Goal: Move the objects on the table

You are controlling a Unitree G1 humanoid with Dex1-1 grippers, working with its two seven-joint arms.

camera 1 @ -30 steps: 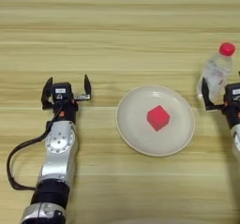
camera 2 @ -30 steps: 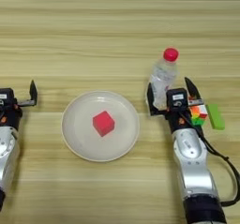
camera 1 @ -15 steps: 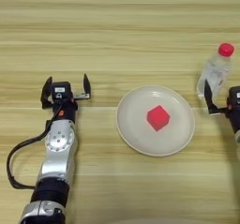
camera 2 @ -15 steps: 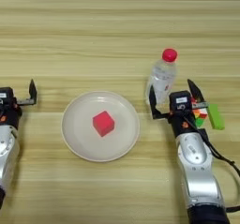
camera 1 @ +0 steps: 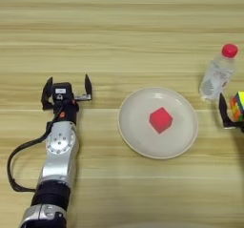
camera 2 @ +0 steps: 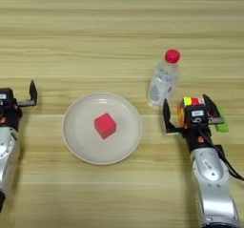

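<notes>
While the left arm rests and the right moves low over the counter (camera 1: 119, 31), we log this:
Left gripper (camera 1: 66, 89): parked left of the plate, jaws wide and holding nothing.
Right gripper (camera 2: 189, 115): just right of the bottle's base, jaws wide, the puzzle cube (camera 2: 189, 108) between them; whether they touch it we cannot tell.
Bottle (camera 2: 163, 79): clear, red cap, beside the cream plate's (camera 2: 76, 139) upper right rim.
Red cube (camera 2: 105, 125): on our plate, near its middle.
</notes>
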